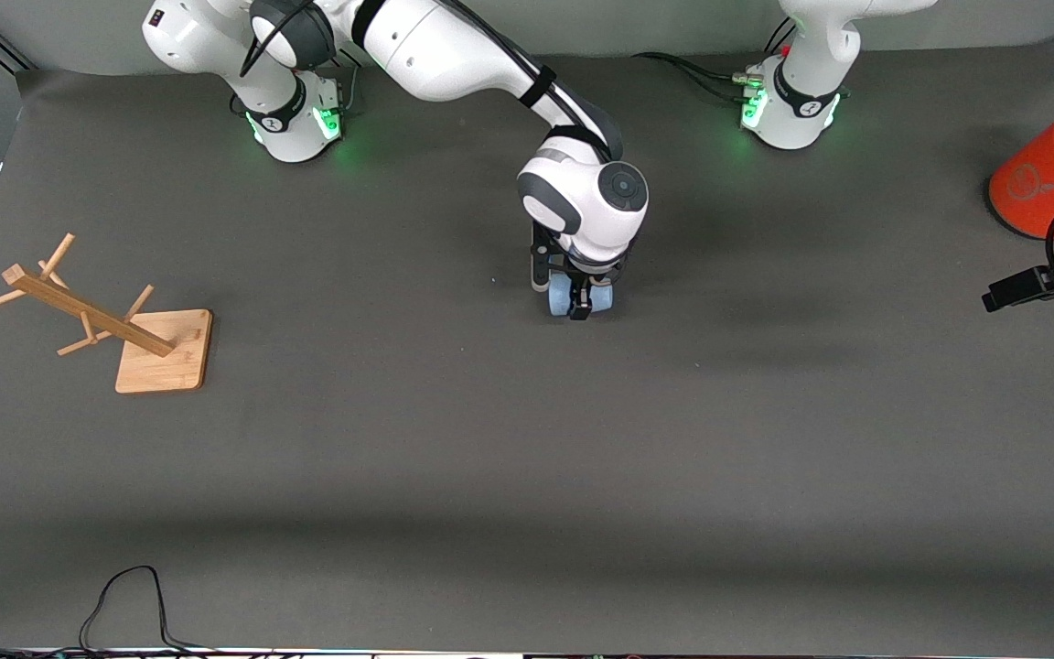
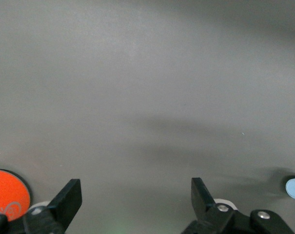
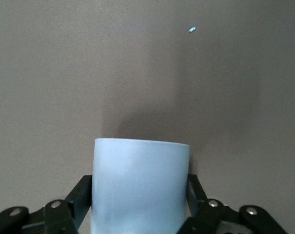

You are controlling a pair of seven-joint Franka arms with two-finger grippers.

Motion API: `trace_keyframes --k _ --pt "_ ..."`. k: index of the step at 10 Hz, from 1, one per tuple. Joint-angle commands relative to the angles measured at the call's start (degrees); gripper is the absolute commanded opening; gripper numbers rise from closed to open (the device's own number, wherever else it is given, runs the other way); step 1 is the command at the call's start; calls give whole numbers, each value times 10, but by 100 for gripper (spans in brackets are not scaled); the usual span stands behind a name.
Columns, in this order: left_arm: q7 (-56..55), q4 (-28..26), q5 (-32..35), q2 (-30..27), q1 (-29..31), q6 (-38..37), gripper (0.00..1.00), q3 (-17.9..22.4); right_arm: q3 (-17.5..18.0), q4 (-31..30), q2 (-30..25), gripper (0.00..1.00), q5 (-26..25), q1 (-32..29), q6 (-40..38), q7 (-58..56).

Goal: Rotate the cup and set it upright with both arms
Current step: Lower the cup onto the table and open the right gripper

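Right tool (image 1: 580,302) is clamped across the cup (image 1: 573,295) mid-tabletop (image 1: 527,476). Looks light, stiff, slick plastic, so gripping its sidewalls seems best. Left tool (image 2: 136,204) waits, spread apart.

white arms (image 1: 454,55), grey joints, green-lit bases (image 1: 294,124)
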Motion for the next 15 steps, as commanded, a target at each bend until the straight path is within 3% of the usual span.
trace_keyframes --k 1,2,9,11,13,15 --pt "-6 27 0 5 1 -9 100 -3 -3 19 16 93 1 0 2 15" --pt "-8 28 4 5 2 -12 100 -3 -3 19 16 100 1 -1 2 15" --pt "-8 28 4 9 3 -14 100 -3 -2 20 -9 100 4 -6 -17 8" --pt "-9 27 4 9 1 -14 100 -3 -1 19 -53 100 16 -9 -65 -7" --pt "-7 27 -3 13 -2 -12 100 -3 7 14 -122 100 50 -38 -123 -78" --pt "-8 26 -11 27 -25 -8 100 -10 16 -6 -197 100 51 -82 -181 -198"
